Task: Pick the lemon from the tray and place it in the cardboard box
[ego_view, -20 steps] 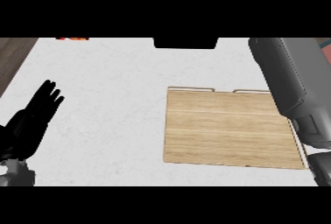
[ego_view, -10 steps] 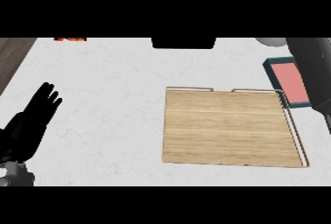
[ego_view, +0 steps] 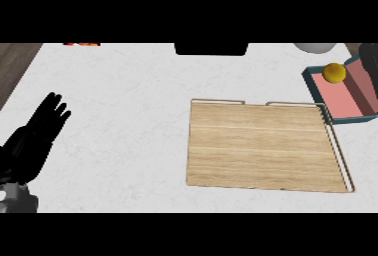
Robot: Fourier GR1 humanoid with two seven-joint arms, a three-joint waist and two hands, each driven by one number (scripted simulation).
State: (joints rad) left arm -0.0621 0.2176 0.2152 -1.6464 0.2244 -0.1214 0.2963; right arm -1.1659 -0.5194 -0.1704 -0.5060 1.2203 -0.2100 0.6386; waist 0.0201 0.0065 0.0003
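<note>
- Table [ego_view: 133,100]: one white surface carrying everything.
- Tray [ego_view: 258,150]: one wooden board with a thin rail, taken as the landmark; it carries no lemon.
- Box [ego_view: 362,97]: one teal-walled, pink-floored container just beyond the tray's far right corner, not plainly cardboard.
- Left hand [ego_view: 33,137]: one, resting well left of the tray, fingers straight, holding nothing. The right hand is partly in view at the right edge, by the box.
- Lemon [ego_view: 334,73]: one, inside the box; placing appears done, so only withdrawal seems left.
</note>
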